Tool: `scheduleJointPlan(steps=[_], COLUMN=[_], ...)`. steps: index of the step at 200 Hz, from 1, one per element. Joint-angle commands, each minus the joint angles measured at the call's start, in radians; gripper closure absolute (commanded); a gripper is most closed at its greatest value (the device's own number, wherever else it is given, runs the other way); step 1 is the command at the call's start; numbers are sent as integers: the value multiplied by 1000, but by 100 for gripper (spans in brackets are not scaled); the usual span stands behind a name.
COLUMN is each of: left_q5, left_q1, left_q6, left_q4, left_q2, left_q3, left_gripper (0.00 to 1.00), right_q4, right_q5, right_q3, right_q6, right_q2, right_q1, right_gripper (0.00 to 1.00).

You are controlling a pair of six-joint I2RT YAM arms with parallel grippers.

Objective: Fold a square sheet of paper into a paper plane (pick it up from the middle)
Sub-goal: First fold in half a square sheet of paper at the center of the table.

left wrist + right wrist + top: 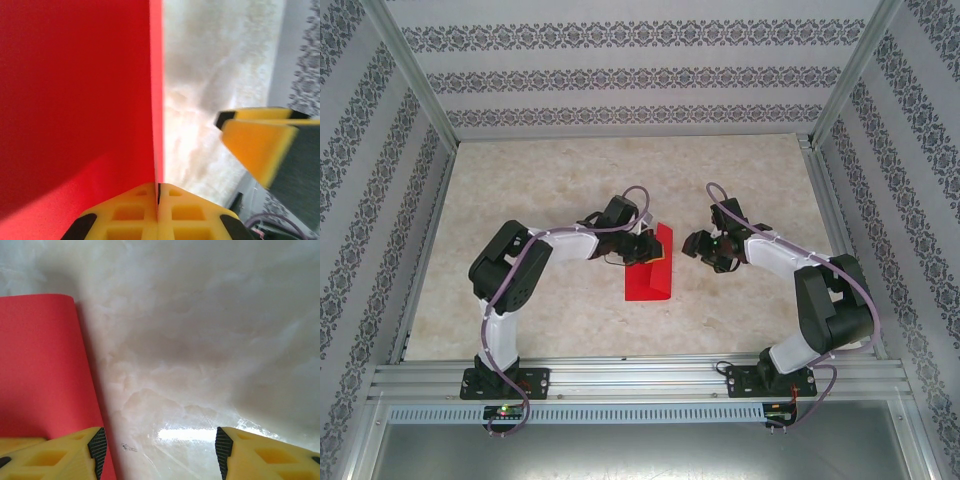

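One folded red paper sheet [648, 282], glossy marbled table [550, 190]

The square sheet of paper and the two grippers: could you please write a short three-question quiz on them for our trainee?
1. True or false: the right gripper is shut on the square sheet of paper.
2. Which gripper pinches the sheet's edge? A) the left gripper B) the right gripper C) neither of them
3. Fill in the missing word: the sheet's colour is ___.

Key: 1 false, since it is open over the bare table beside the sheet; 2 A; 3 red.
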Motion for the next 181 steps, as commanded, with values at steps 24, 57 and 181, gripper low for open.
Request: scheduleJointPlan(steps=[24,57,181], left_q5=[-189,-258,-326], left_q1=[-6,-4,1], left_q6=[106,128,108], left_q4=[-281,-323,-322], left_q2=[-36,-113,-109], left_q3=[57,20,-18], left_gripper=[93,93,89], right_q4=[-15,20,-35], right_q5=[8,-44,-170], right_q3=[-5,-2,214], right_q6=[8,-18,-130], right_q2=[-14,-18,224], right_q1=[-1,19,185], right_gripper=[38,38,39])
